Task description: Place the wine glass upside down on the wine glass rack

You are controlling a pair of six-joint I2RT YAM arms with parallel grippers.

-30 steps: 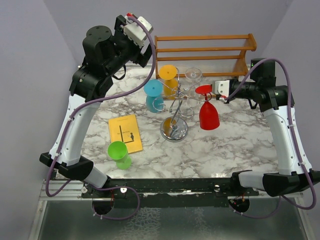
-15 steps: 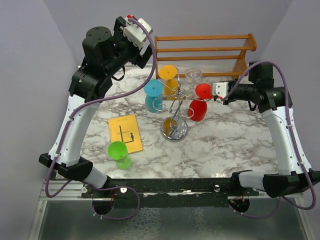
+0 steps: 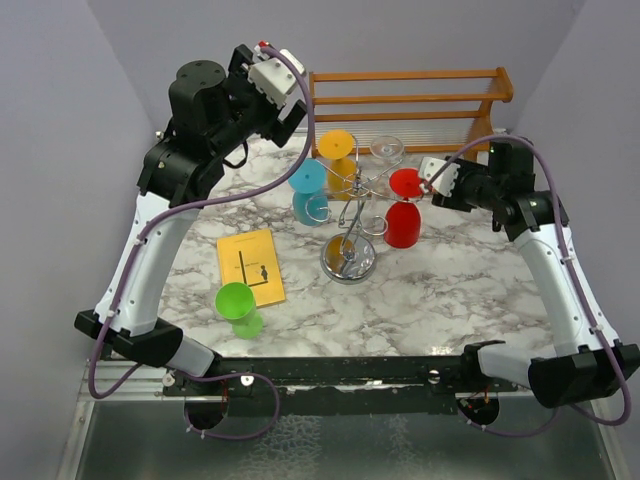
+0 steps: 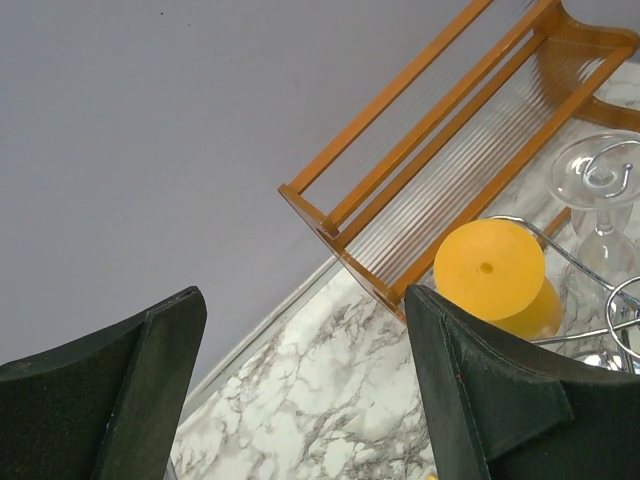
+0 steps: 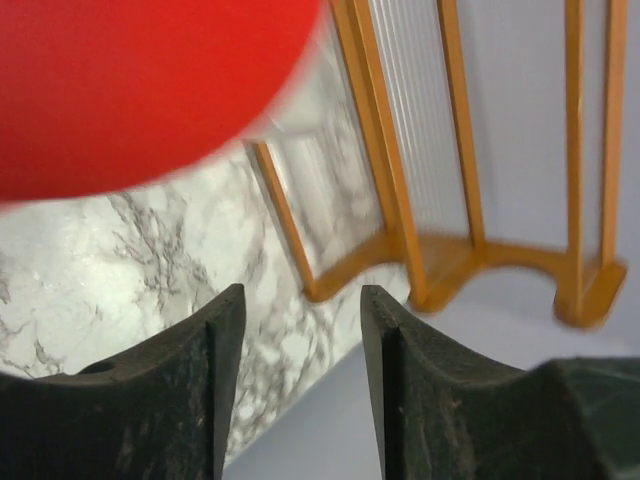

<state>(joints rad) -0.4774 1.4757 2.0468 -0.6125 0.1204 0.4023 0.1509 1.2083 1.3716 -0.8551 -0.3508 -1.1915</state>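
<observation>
The red wine glass (image 3: 402, 222) hangs upside down from a right-hand arm of the wire wine glass rack (image 3: 348, 258), its round foot (image 3: 406, 182) on top. My right gripper (image 3: 432, 174) sits just right of that foot, open and holding nothing. In the right wrist view the red foot (image 5: 140, 90) fills the upper left, above the parted fingers (image 5: 205, 400) of the gripper (image 5: 300, 370). My left gripper (image 4: 300, 390) is open and empty, raised at the back left by the wooden shelf.
Blue (image 3: 308, 192), orange (image 3: 336, 150) and clear (image 3: 386, 150) glasses also hang on the rack. A green glass (image 3: 238, 303) and a yellow booklet (image 3: 250, 265) are on the marble table at front left. A brown wooden slatted shelf (image 3: 405, 100) stands against the back wall.
The red glass swung in from a tilted hold to hanging straight on the rack. My right gripper opened, let go of it and drew back slightly. The left arm barely moved.
</observation>
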